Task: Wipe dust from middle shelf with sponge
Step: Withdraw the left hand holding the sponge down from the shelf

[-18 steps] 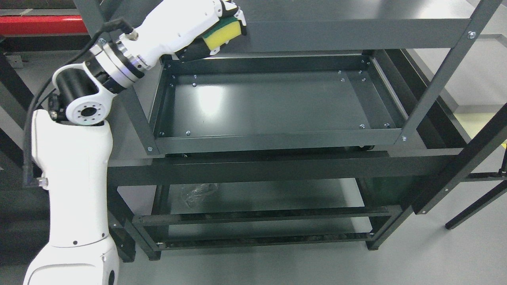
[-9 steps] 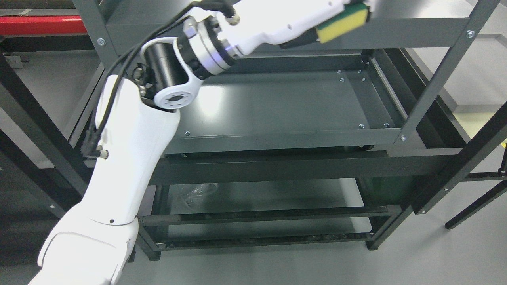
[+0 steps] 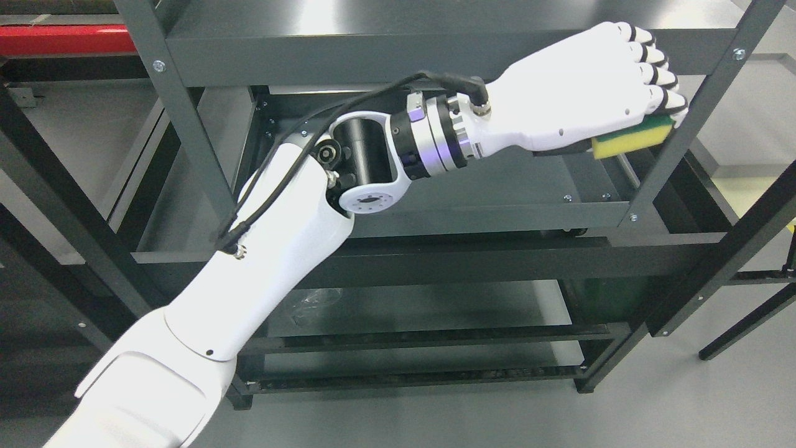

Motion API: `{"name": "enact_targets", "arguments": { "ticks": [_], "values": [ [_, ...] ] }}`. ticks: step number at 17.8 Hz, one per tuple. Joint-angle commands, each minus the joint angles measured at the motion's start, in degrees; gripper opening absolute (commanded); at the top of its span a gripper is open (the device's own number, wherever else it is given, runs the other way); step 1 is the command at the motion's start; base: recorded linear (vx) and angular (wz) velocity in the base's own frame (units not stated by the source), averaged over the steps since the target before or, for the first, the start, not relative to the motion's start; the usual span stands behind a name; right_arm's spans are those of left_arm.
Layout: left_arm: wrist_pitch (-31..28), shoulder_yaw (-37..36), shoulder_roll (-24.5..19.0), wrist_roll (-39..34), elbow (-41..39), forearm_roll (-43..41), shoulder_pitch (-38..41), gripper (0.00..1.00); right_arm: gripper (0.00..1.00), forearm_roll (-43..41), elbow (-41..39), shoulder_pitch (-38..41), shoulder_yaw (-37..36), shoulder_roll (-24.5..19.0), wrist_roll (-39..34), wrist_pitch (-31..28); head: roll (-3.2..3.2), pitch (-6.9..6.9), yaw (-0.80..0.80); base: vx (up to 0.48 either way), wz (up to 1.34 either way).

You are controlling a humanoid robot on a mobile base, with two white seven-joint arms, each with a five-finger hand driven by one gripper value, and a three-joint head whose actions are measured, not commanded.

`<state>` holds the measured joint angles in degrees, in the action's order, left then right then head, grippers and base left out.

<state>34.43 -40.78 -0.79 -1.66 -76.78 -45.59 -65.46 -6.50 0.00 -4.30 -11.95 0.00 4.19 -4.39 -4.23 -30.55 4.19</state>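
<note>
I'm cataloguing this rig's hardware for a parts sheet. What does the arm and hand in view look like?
The left arm has smooth white shells, with a black cylindrical joint and a round white bolted cap at the elbow. The wrist is a ringed silver and black metal collar with a bluish tint. A black cable runs along the forearm to the wrist. The left hand is white, with black bands at the finger joints.

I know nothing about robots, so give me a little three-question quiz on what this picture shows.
1. True or false: the left hand holds a sponge.
2. Which colours does the sponge show? A) red and white B) yellow and green C) blue and black
3. Fill in: the sponge is near the shelf unit's ____ end, by an upright post.

Key: 1 true; 2 B; 3 right. The fingers curl over the sponge's top. No right arm shows.
</note>
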Motion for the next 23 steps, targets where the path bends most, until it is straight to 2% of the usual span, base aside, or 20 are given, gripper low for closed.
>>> {"name": "enact_targets", "arguments": {
  "ticks": [1,4,7,8,10,12,15,19,23],
  "values": [
    [-2.9,-9.1,-0.2,-1.3,4.0,19.1,8.3,0.0,1.0,0.0,-1.0,0.0,0.0,1.0,0.0,0.0,0.0,0.0,0.0,0.0,0.0],
    [-4.0,-7.0,-0.2,-7.6,4.2,30.4,16.4,0.0,1.0,0.0,-1.0,0.0,0.0,1.0,0.0,0.0,0.0,0.0,0.0,0.0,0.0],
    [-8.2,2.2,-0.2,-15.4,4.2,34.6,26.8,0.0,1.0,0.0,-1.0,0.0,0.0,1.0,0.0,0.0,0.0,0.0,0.0,0.0,0.0],
    [-8.8,8.1,-0.2,-15.6,3.8,35.2,31.0,0.0,1.0,0.0,-1.0,0.0,0.0,1.0,0.0,0.0,0.0,0.0,0.0,0.0,0.0],
    [-8.6,16.6,-0.2,-14.4,2.9,37.4,36.9,0.0,1.0,0.0,-1.0,0.0,0.0,1.0,0.0,0.0,0.0,0.0,0.0,0.0,0.0],
    [-8.5,23.8,-0.2,-8.0,-0.9,41.6,42.1,0.0,1.0,0.0,-1.0,0.1,0.0,1.0,0.0,0.0,0.0,0.0,0.0,0.0,0.0],
    [-8.6,30.7,-0.2,-4.0,-5.6,43.3,50.2,0.0,1.0,0.0,-1.0,0.0,0.0,1.0,0.0,0.0,0.0,0.0,0.0,0.0,0.0],
    [-8.7,38.0,-0.2,1.7,-6.3,51.2,54.5,0.0,1.0,0.0,-1.0,0.0,0.0,1.0,0.0,0.0,0.0,0.0,0.0,0.0,0.0],
    [-8.9,40.2,-0.2,2.2,-6.3,52.0,55.6,0.0,1.0,0.0,-1.0,0.1,0.0,1.0,0.0,0.0,0.0,0.0,0.0,0.0,0.0]
  ]
}}
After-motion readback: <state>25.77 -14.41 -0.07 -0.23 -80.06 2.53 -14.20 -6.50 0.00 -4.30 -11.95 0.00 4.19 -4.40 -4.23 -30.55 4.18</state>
